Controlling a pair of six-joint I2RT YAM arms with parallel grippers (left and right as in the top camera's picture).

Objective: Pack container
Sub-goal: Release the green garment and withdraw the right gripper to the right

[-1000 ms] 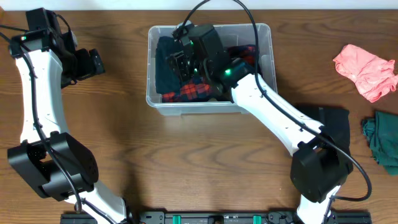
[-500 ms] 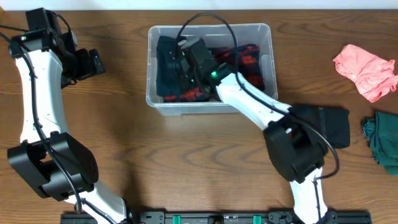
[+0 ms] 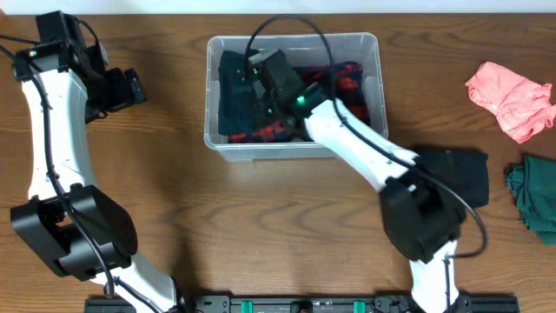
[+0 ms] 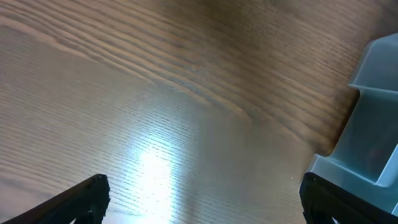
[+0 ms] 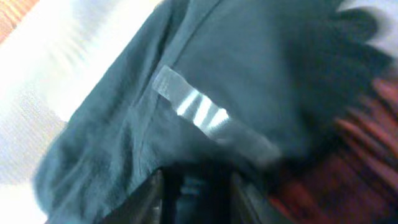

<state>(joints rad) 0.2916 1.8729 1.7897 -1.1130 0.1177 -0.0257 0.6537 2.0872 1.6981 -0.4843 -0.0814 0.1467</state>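
R gripper is down inside the container, its fingers a little apart and right at a dark teal cloth; can't tell if it's pinched. A red plaid cloth lies beside that in the tub, so 2 cloths inside 1 container, at the table's far-centre. L gripper hangs wide apart w/ nothing in it, left of the tub; 3 loose cloths lie right of it: pink cloth, black cloth, green cloth.

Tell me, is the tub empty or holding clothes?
Holding clothes: a dark teal garment and red plaid cloth lie inside the tub, covering most of its floor.
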